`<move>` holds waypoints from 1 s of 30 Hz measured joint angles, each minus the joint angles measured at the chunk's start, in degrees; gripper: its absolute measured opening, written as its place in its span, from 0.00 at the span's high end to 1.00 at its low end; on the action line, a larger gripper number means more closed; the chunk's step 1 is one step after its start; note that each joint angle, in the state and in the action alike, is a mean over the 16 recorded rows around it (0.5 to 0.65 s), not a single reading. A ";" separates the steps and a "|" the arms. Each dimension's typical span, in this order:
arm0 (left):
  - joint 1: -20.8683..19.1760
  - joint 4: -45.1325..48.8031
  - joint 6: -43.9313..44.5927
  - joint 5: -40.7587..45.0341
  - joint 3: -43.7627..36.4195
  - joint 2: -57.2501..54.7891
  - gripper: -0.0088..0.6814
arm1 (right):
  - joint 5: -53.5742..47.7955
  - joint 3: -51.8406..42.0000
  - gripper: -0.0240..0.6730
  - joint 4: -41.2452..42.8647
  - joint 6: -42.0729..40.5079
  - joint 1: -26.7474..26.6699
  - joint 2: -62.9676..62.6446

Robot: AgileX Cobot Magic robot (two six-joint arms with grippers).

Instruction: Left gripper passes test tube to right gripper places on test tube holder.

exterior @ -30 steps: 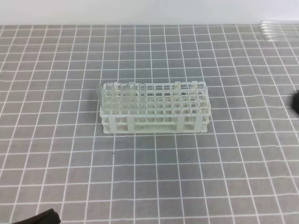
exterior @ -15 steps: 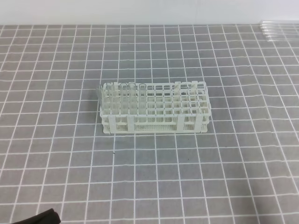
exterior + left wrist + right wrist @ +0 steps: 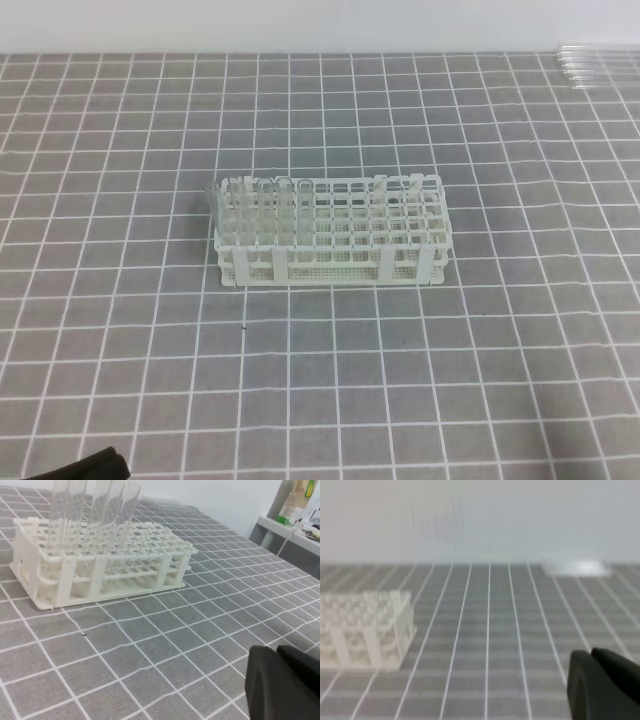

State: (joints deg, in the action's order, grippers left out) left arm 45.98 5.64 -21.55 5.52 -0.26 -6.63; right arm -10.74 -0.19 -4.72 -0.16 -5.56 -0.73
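The white test tube holder (image 3: 330, 240) stands mid-table, with several clear test tubes (image 3: 262, 200) upright in its left holes. In the left wrist view the holder (image 3: 100, 560) is ahead on the left, and its tubes (image 3: 95, 502) rise out of frame. My left gripper (image 3: 275, 652) shows as black fingers pressed together at the lower right, holding nothing. Its arm (image 3: 85, 467) only peeks in at the bottom left of the exterior view. My right gripper (image 3: 590, 655) looks the same, shut and empty, far right of the blurred holder (image 3: 367, 630).
Several spare glass tubes (image 3: 600, 62) lie side by side at the table's far right back edge, blurred in the right wrist view (image 3: 575, 569). A grey mat with a white grid (image 3: 330, 380) covers the table. A shelf with clutter (image 3: 300, 525) stands beyond it.
A black tip of the right arm at the right edge of the exterior view one second ago has withdrawn out of frame. The holder and tubes have not moved.
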 joint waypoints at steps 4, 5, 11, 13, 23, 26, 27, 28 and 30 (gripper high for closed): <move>0.00 0.00 0.01 0.11 0.05 0.02 0.99 | -2.93 0.00 0.98 -1.46 -2.28 0.00 0.00; 0.00 0.00 0.01 0.05 0.00 0.02 0.99 | -3.65 0.00 0.98 -1.83 -2.86 0.00 0.00; 0.00 0.00 0.00 0.00 -0.05 0.00 0.99 | -7.30 0.00 0.98 -4.18 -6.31 0.00 0.00; 0.00 0.00 -0.01 -0.05 -0.05 0.00 0.99 | -7.83 0.00 0.98 -4.85 -7.27 0.00 0.00; 0.00 0.00 0.00 0.00 -0.05 -0.02 0.99 | -8.04 0.00 0.98 -6.23 -8.07 0.00 0.00; 0.00 0.02 0.03 0.05 0.00 0.00 0.99 | -8.04 0.00 0.98 -6.47 -8.07 0.00 0.00; 0.00 0.05 0.05 0.05 0.00 0.00 0.99 | -8.04 0.00 0.98 -6.55 -8.07 0.00 0.00; 0.00 0.41 0.22 0.04 -0.05 -0.02 0.99 | -8.04 0.00 0.98 -6.60 -8.07 0.00 0.00; -0.09 1.14 0.51 0.03 -0.05 -0.04 0.99 | -8.04 0.00 0.98 -6.63 -8.07 0.00 0.00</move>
State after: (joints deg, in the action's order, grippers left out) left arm 45.89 6.78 -21.04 5.55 -0.31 -6.67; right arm -18.77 -0.19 -11.35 -8.23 -5.56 -0.73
